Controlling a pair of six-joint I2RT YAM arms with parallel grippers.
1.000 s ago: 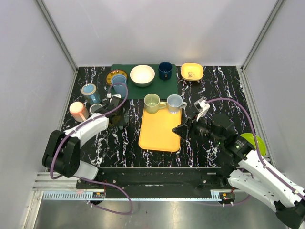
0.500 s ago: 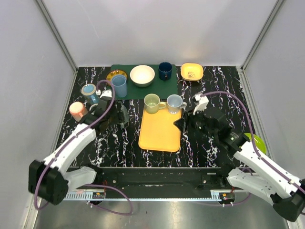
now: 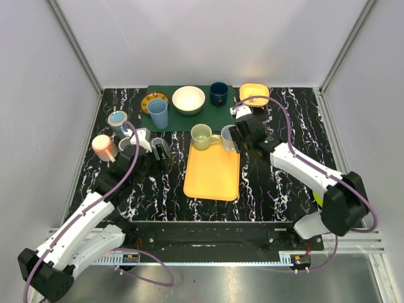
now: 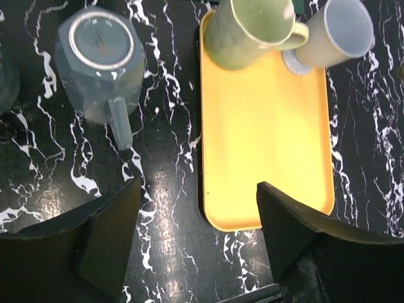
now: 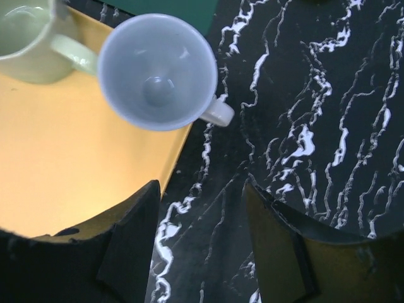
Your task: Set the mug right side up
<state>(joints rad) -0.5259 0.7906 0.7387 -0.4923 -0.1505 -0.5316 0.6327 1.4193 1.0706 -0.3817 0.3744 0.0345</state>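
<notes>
My left hand (image 4: 198,205) hangs wide open and empty over the marbled surface (image 4: 161,252), beside the yellow tray (image 4: 265,145). The grey mug (image 4: 101,60) sits base-up just beyond, its handle pointing toward me. My right hand (image 5: 201,202), also open and empty, hovers by the upright pale blue mug (image 5: 158,69) at the tray's corner.
</notes>
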